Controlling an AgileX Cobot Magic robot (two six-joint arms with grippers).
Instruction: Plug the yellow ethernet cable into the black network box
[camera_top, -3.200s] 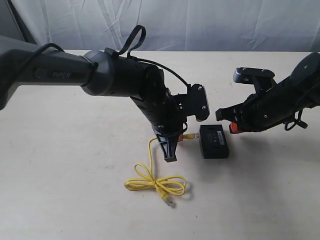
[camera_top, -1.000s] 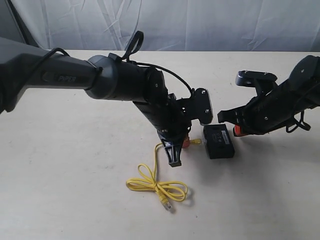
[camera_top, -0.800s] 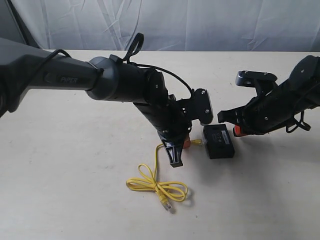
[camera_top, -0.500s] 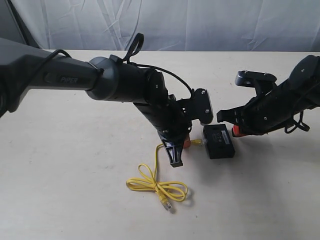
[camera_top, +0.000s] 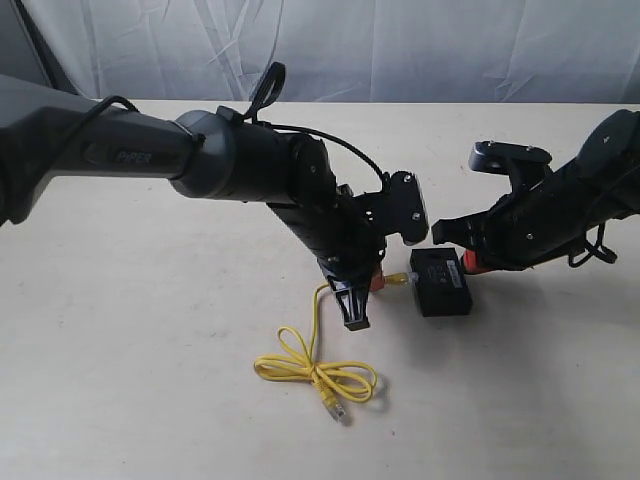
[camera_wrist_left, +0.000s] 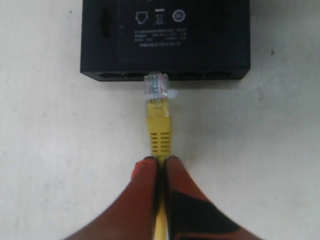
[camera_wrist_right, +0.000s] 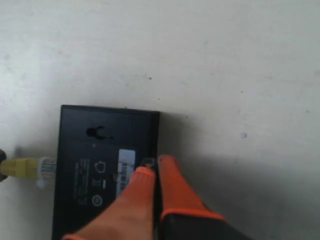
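Observation:
The black network box (camera_top: 441, 283) lies flat on the table, label up. My left gripper (camera_top: 372, 283) is shut on the yellow ethernet cable (camera_wrist_left: 159, 131) just behind its yellow boot. The clear plug (camera_wrist_left: 156, 86) points at the box's (camera_wrist_left: 165, 30) port row, its tip meeting a port opening while most of the plug shows outside. The rest of the cable lies in loops (camera_top: 315, 372) nearer the front. My right gripper (camera_wrist_right: 152, 167) is shut, its fingertips at the box's (camera_wrist_right: 100, 165) edge opposite the ports, one finger over the top.
The tan table (camera_top: 150, 380) stretches around the box. A white cloth backdrop (camera_top: 400, 50) hangs behind it. The cable's free plug (camera_top: 336, 405) lies at the front of the loops.
My left gripper has carried the plug a little to the right, up to the box's port side. The right gripper has stayed against the box's other edge.

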